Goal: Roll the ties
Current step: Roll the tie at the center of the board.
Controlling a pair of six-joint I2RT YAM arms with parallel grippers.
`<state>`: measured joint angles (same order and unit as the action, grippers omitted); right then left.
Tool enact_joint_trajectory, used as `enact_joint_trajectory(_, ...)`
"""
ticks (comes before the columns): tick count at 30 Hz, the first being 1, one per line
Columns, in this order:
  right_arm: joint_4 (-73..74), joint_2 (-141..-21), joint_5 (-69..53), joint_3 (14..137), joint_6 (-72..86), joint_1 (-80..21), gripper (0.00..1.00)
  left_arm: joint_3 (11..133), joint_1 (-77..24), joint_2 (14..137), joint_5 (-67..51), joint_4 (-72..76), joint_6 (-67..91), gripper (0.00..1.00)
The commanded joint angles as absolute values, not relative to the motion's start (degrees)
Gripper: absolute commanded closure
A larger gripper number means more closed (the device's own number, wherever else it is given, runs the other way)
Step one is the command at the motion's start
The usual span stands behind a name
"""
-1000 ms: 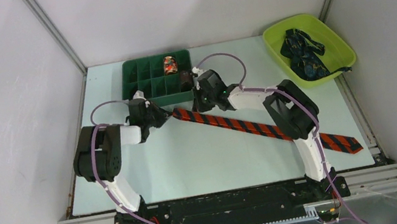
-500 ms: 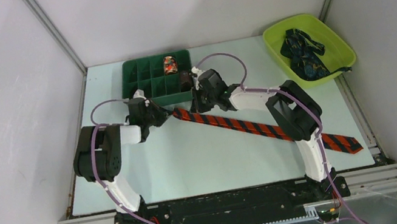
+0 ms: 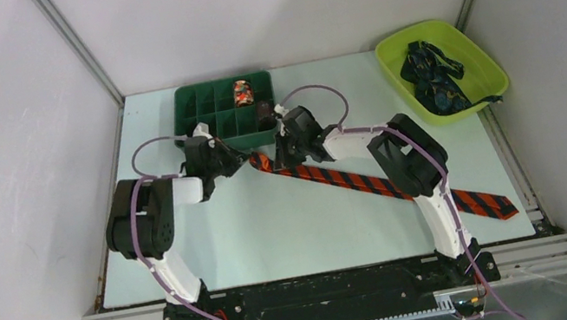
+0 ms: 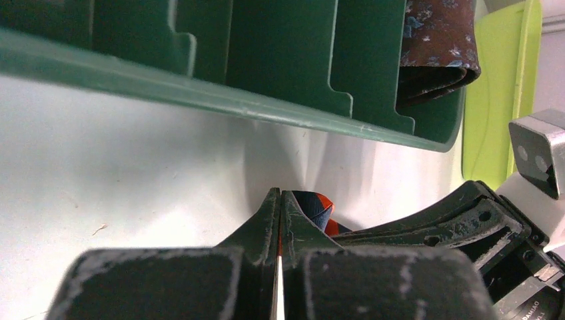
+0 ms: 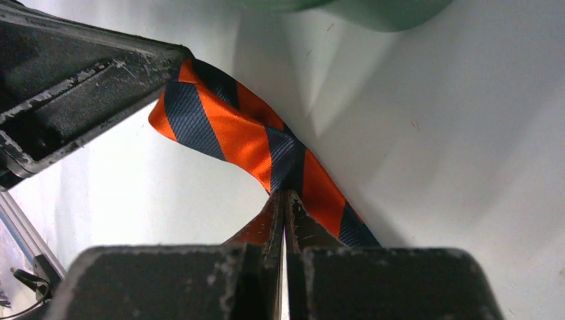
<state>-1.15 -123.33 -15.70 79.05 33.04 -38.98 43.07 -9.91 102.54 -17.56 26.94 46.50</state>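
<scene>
Pale bench [image 3: 277, 240] carried everything.

Longest item: red-orange fabric necktie with dark diagonal stripes [image 3: 354, 181]. It lay on a diagonal, with the wide pointed end by the near right corner. The narrow end sat mid-bench, just in front of the tray's near wall.

Dark green plastic compartment tray [image 3: 191, 106] sat at the far edge, left of centre. Lime-green plastic bin [image 3: 478, 60] was at the far right corner and held a loose heap of dark navy patterned ties [image 3: 433, 81].

My right gripper [image 5: 285, 195] was pressed together, tips on the striped necktie a little back from its narrow end. The fabric bunched and twisted right at the tips, so it read as a pinch.

My left gripper [image 4: 280, 198] was also pressed together, at the very tip of that necktie, close to the tray wall. An orange sliver showed between the fingers [image 4: 263, 220], so I took that as a pinch too. Between the two grippers the necktie arched up off the bench.

Two rolls were in the tray. A maroon patterned roll [image 4: 436, 47] sat in the near row's right-end compartment. A small orange-and-black roll [image 3: 243, 93] sat in the far row.
</scene>
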Motion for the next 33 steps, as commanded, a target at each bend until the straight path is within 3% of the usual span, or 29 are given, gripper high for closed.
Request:
enact_joint_trajectory(1, -1.4, -124.8, -15.5, 81.8, 33.3, -38.9, 1.0, 44.5, -10.5, 102.6, -19.5, 29.9, 45.3, 1.0)
enact_joint_trajectory(25, -4.2, -122.5, -15.0, 79.7, 34.7, -37.8, 1.0, 42.8, -15.7, 100.6, -22.8, 33.8, 42.8, 1.0)
enact_joint_trajectory(33, -4.4, -114.1, -10.1, 73.6, 34.8, -36.2, 1.0, 42.7, -16.7, 101.4, -22.6, 33.7, 42.0, 1.0)
